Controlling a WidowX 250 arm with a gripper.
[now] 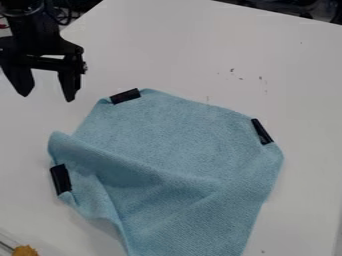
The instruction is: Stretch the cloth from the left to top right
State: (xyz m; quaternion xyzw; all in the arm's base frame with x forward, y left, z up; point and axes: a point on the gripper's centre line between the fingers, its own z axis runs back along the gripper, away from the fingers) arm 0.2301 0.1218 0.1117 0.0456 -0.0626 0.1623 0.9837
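A light blue cloth (174, 130) lies on the white table, its lower end running out at the bottom edge of the view. Folds cross its left and lower parts. Black clips or tabs sit on its edge: one at the upper left (125, 96), one at the right (262, 131), one at the left (61, 179). My gripper (47, 96) hangs in the upper left of the view, up and to the left of the cloth and apart from it. Its two fingers are spread open with nothing between them.
An orange-yellow object (25, 250) and part of a clear item show in the lower left corner. Small dark marks dot the white table (200, 45) above the cloth. The table's far edge runs along the top right.
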